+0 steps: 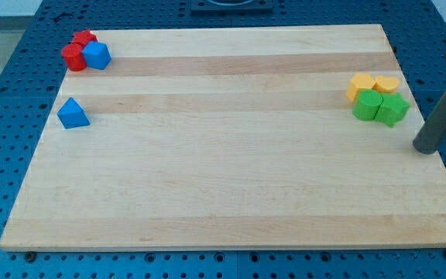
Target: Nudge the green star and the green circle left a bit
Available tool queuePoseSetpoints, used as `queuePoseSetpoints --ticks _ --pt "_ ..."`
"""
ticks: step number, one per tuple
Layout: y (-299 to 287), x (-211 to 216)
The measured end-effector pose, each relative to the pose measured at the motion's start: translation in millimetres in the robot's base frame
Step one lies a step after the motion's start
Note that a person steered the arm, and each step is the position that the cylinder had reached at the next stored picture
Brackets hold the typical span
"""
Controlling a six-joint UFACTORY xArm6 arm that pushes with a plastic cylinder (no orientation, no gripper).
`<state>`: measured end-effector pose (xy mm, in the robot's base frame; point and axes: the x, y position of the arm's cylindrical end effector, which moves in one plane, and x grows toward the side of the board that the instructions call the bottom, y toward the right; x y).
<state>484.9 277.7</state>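
Note:
The green star (393, 110) and the green circle (368, 105) sit touching each other near the board's right edge. Two yellow blocks lie just above them: a yellow hexagon (360, 85) and a yellow heart (386, 84). My tip (423, 147) is at the board's right edge, to the lower right of the green star and apart from it. The dark rod rises from it to the upper right.
The wooden board (223, 194) lies on a blue perforated table. At the view's top left a red circle (73, 57), a red star (84, 39) and a blue cube (97, 55) cluster together. A blue triangle (73, 113) lies at the left edge.

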Motion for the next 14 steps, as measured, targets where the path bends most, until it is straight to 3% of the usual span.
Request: queuePoseSetpoints --ticks 2,14 --pt "11.8 -21.9" --pt "26.3 -40.6"
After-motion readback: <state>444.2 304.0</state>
